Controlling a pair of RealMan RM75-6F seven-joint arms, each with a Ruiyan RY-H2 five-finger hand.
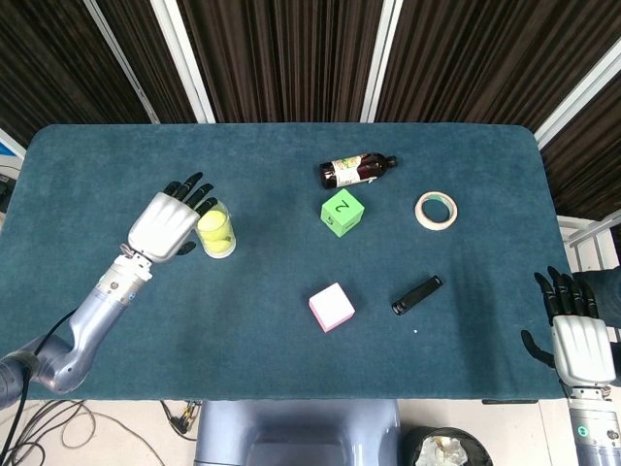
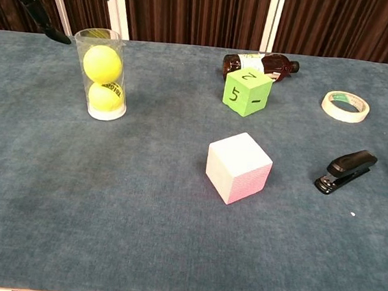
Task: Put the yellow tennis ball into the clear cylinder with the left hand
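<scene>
The clear cylinder point(image 2: 104, 75) stands upright at the table's left and holds two yellow tennis balls, one point(image 2: 102, 64) stacked on the other point(image 2: 105, 97). From above, the top ball point(image 1: 214, 230) fills the cylinder's mouth. My left hand point(image 1: 172, 219) hovers just left of the cylinder with its fingers spread and nothing in it; its pale palm and dark fingers point(image 2: 39, 8) show at the top left of the chest view. My right hand point(image 1: 574, 330) hangs off the table's right front corner, fingers apart and empty.
A brown bottle point(image 1: 357, 170) lies at the back centre. A green numbered cube point(image 1: 342, 213) sits in front of it, a tape roll point(image 1: 436, 210) to the right. A pink-white cube point(image 1: 332, 307) and a black stapler point(image 1: 416, 295) lie nearer the front.
</scene>
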